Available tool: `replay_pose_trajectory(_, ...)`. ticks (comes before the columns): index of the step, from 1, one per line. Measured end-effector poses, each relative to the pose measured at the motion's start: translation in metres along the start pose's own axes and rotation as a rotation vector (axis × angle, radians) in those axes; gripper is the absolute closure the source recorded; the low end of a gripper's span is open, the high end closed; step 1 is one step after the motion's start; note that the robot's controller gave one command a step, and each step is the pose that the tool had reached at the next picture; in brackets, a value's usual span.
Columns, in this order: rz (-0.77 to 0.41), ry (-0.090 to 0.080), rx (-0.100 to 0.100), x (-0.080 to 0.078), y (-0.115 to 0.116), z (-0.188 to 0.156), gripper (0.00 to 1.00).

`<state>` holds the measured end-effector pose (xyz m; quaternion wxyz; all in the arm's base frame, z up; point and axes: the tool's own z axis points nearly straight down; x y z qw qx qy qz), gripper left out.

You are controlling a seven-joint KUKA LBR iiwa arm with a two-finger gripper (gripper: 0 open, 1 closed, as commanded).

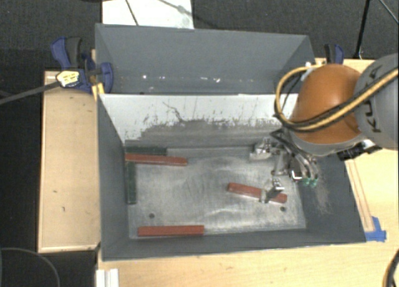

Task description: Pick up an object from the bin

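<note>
My gripper (pixel 272 193) hangs low at the right side of the bin floor, right over the right end of a small red-brown bar (pixel 248 190). The bar lies flat, slightly slanted, and its right end runs under my fingertips. Whether the fingers close round it cannot be made out. Left of it the floor is bare for some way.
Along the back left lies a red-brown stick (pixel 163 160) with a dark green piece (pixel 144 151) at its left end. A dark green stick (pixel 130 184) lies along the left wall. Another red-brown stick (pixel 170 231) rests near the front edge.
</note>
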<state>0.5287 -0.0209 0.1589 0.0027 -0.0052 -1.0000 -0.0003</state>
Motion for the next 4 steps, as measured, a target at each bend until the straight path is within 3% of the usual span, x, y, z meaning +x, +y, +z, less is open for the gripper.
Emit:
replay_pose_trajectory(1, -0.001, -0.008, 0.000, -0.002, 0.000, -0.004, 0.00)
replay_pose_trajectory(2, -0.080, -0.020, 0.000, -0.027, 0.009, 0.083, 1.00)
replay_pose_trajectory(3, -0.081, -0.020, 0.000, -0.027, 0.009, 0.083, 1.00)
replay_pose_trajectory(4, -0.234, -0.005, 0.001, -0.017, 0.056, -0.119, 1.00)
